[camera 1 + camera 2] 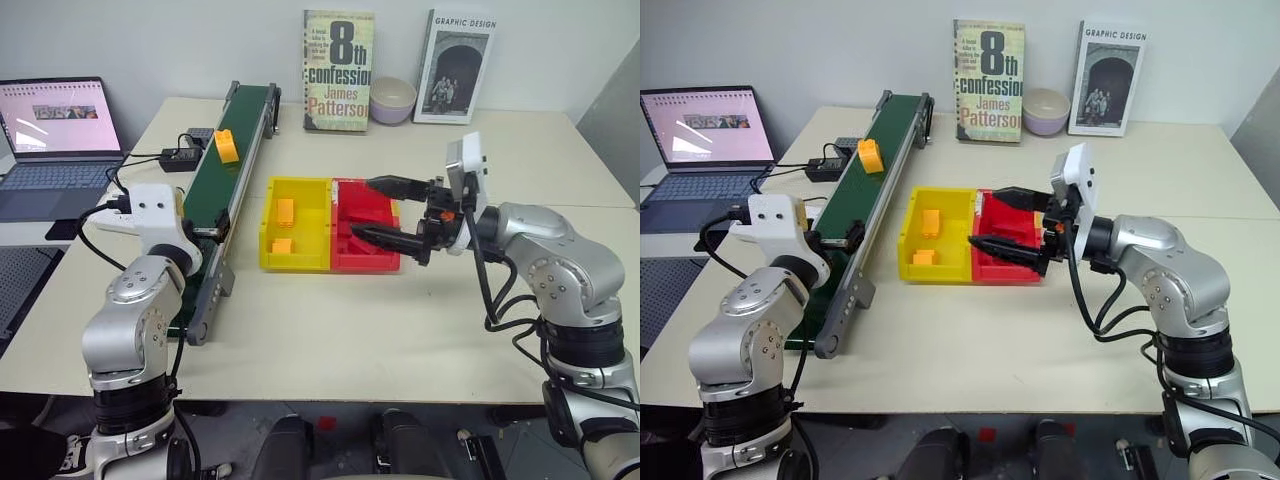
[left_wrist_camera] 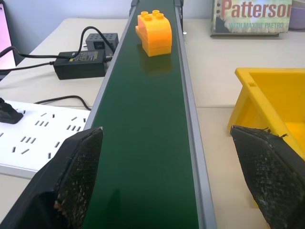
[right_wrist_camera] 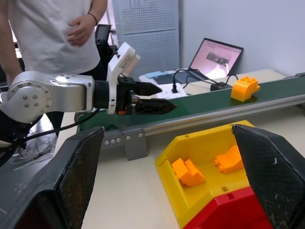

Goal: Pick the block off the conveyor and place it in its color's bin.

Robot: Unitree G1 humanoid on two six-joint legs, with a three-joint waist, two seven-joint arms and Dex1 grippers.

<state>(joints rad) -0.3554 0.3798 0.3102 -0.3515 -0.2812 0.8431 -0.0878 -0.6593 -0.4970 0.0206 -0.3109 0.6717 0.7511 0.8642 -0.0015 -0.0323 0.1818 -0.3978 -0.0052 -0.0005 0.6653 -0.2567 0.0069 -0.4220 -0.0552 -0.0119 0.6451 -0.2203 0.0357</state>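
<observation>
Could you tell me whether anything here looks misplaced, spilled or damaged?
Nothing stands out. The orange-yellow plastic brick sits upright on the dark green conveyor belt, orange bricks lie in the yellow plastic tub, and dark red ones in the red tub.

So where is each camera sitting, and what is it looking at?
Head cameras, both eyes: high up, looking down over the table; both arms, the left gripper and the right gripper show.
Left wrist: looks along the conveyor toward the block; its own two fingers stand wide apart.
Right wrist: looks across the yellow bin at the conveyor and a person; its own open fingers frame the other arm.
Shared: every view shows the block, conveyor and yellow bin.
</observation>
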